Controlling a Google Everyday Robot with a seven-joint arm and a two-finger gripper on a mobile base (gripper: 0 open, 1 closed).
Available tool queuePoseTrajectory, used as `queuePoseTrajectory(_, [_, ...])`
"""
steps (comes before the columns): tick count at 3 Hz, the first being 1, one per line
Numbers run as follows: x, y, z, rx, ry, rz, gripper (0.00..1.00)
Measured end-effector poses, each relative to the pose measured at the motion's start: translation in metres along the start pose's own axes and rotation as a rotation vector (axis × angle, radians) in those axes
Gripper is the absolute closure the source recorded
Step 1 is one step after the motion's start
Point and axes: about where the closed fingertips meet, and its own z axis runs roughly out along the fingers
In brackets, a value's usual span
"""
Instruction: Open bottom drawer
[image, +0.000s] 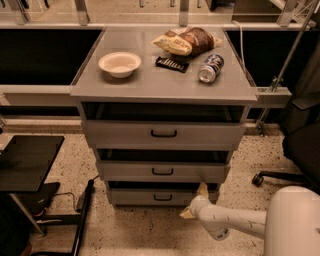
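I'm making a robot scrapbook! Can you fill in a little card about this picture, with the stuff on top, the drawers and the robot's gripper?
on top: bowl, chip bag, black snack bar, can lying on its side
cabinet: three drawers, stacked
bottom drawer: handle not gripped
gripper: low by the bottom drawer's right end, fingers apart, holding nothing

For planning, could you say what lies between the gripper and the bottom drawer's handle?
Camera view: only bare drawer front; gripper sits at right end of the bottom drawer.
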Motion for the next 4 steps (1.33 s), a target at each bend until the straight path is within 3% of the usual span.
queuePoseTrajectory(2, [0.004,0.005,0.002,-0.01,-0.007,0.008,0.0])
queuePoseTrajectory(3, [0.022,0.016,0.011,-0.013,-0.054,0.037,0.0])
queuePoseTrajectory(4, [0.022,0.016,0.011,-0.013,-0.054,0.038,0.0])
